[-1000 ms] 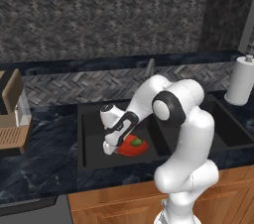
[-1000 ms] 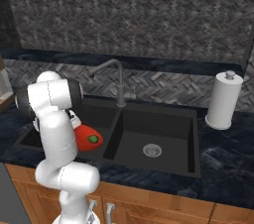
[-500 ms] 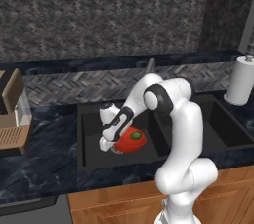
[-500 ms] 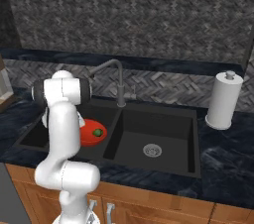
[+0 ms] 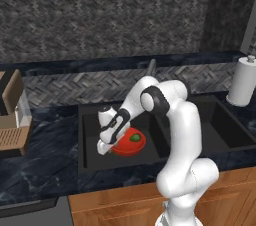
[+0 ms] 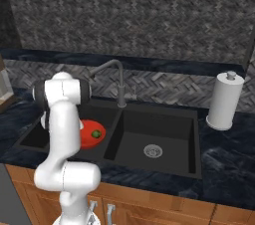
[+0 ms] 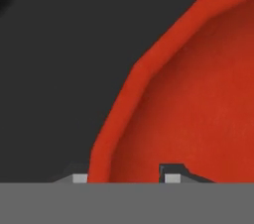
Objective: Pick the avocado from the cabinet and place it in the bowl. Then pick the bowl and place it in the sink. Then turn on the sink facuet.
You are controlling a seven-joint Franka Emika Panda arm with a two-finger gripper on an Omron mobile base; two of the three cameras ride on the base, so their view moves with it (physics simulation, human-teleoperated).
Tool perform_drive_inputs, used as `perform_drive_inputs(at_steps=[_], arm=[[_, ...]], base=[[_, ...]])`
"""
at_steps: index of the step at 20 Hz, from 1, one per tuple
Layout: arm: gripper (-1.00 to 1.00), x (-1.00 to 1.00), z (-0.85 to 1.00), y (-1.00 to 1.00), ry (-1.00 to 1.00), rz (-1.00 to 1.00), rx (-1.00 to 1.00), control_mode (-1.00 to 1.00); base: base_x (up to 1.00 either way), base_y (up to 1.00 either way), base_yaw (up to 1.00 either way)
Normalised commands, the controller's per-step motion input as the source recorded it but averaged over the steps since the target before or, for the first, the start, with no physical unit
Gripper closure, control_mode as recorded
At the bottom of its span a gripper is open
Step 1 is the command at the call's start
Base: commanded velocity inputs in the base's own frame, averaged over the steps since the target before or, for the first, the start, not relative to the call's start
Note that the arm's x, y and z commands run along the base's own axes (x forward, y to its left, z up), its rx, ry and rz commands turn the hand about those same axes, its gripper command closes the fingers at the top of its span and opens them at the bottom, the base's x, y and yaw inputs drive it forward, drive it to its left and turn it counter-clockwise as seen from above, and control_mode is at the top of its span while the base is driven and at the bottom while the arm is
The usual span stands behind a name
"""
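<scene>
Looking from the left base view first, I see my gripper (image 5: 105, 146) low in the left basin of the sink (image 5: 90, 135), at the near-left edge of the bowl (image 5: 129, 142). Half a second ago the bowl hung tilted above the basin floor; now it sits level on the bottom, toward the basin's right wall, with the avocado (image 5: 134, 138) resting inside it. My gripper has come down with it, the elbow about as high as before.

From the right base view, the bowl (image 6: 88, 134) lies in the left basin just beside the divider between the two basins, and the avocado (image 6: 95, 133) shows as a small green spot on its right side. The faucet (image 6: 118, 82) stands behind that divider, its spout reaching out to the left over the bowl's basin. My own arm hides the gripper here.

In the hand view, the bowl's rim (image 7: 129, 99) runs up between my two fingertips (image 7: 171, 172), one outside the wall and one inside. The jaws straddle the rim with a wide gap; I judge they are just letting go, though whether the pads are clear of the wall I cannot tell.

So the bowl is delivered, by my reckoning. What is left is to back off the rim without tipping it, then reach for the faucet.
</scene>
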Motion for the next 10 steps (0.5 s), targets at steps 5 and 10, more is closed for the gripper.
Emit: perform_drive_inputs(at_steps=[5, 10], arm=[[-1.0, -0.13, 0.51, 0.0, -0.09, -0.06, 0.02, -1.0], [-1.0, -0.22, 0.82, 0.0, -0.18, -0.04, 0.0, -1.0]], base=[[0.0, 0.0, 0.0], [0.0, 0.0, 0.0]])
